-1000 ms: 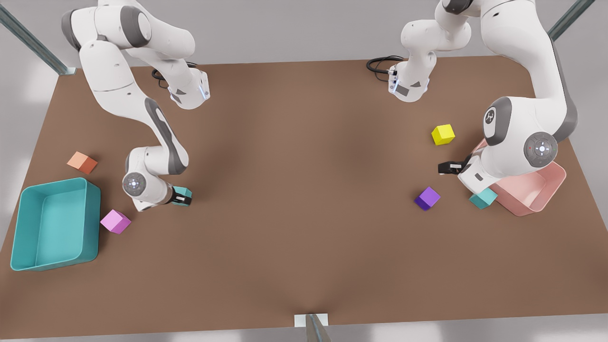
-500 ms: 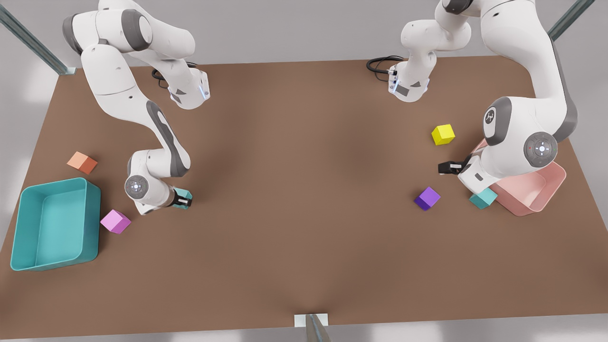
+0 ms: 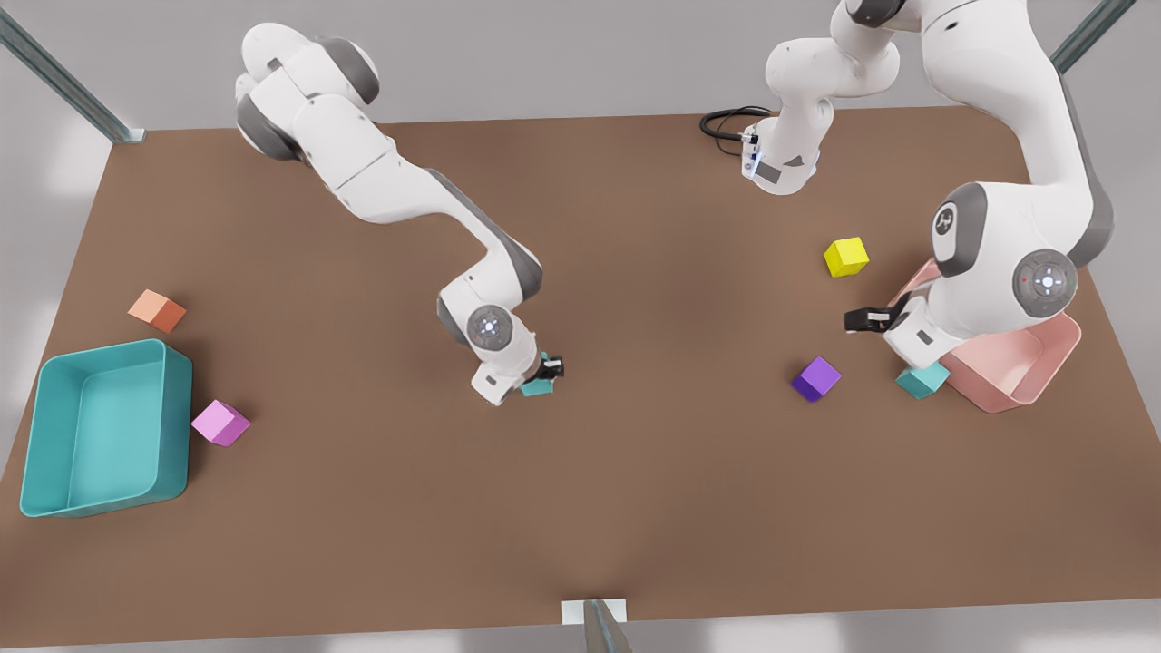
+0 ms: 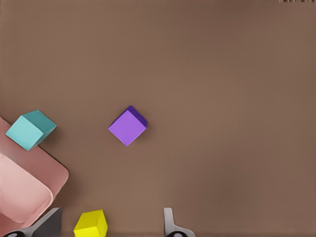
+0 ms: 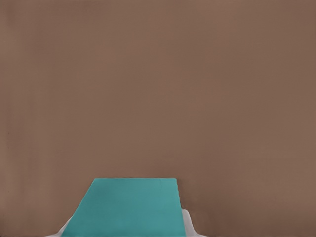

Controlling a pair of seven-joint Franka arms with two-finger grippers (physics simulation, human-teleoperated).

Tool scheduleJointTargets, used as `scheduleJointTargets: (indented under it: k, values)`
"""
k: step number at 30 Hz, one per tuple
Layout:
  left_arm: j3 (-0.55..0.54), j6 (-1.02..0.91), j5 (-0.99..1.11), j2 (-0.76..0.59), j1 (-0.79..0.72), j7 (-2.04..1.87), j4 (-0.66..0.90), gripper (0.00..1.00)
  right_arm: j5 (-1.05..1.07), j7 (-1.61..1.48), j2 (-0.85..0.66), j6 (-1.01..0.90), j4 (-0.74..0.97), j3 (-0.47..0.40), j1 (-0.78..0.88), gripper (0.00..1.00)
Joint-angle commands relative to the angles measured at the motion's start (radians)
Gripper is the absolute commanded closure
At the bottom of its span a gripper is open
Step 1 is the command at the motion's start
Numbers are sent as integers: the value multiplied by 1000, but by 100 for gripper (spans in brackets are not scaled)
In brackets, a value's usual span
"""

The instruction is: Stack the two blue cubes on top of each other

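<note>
One blue cube is in my right gripper, which is shut on it near the middle of the table, low over the brown surface. The other blue cube rests on the table against the corner of the pink bin at the front view's right. My left gripper hovers open beside that bin, between the yellow cube and the purple cube, with nothing between its fingers.
At the front view's left stand a large teal bin, a pink cube beside it and an orange cube behind it. A black cable lies at the back edge.
My right arm has carried its blue cube from beside the teal bin area to the middle of the table, toward the front view's right. The left arm has shifted only slightly.
</note>
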Motion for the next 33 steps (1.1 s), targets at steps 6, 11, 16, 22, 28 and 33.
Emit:
scheduleJointTargets:
  k: [6, 11, 16, 22, 28, 33]
  values:
    - [72, 459, 57, 31, 159, 911, -264, 0, -51, 563, 165, -17, 191, -9, 90, 5]
    - [72, 520, 90, 74, 161, 911, -271, 0, -76, 562, 177, -41, 234, -8, 93, 0]
    - [103, 557, 91, 148, 187, 1194, -271, 0, -70, 543, 148, -92, 241, -6, 76, 0]
    - [109, 599, 96, 209, 210, 1271, -271, 0, -15, 260, -57, -403, 243, 0, -112, 0]
    - [130, 646, 94, 252, 222, 1299, -271, 0, -68, -305, -39, -521, 228, -9, -488, 0]
    - [138, 646, 93, 269, 222, 1291, -279, 0, -140, -374, -269, -736, 226, -6, -536, 0]
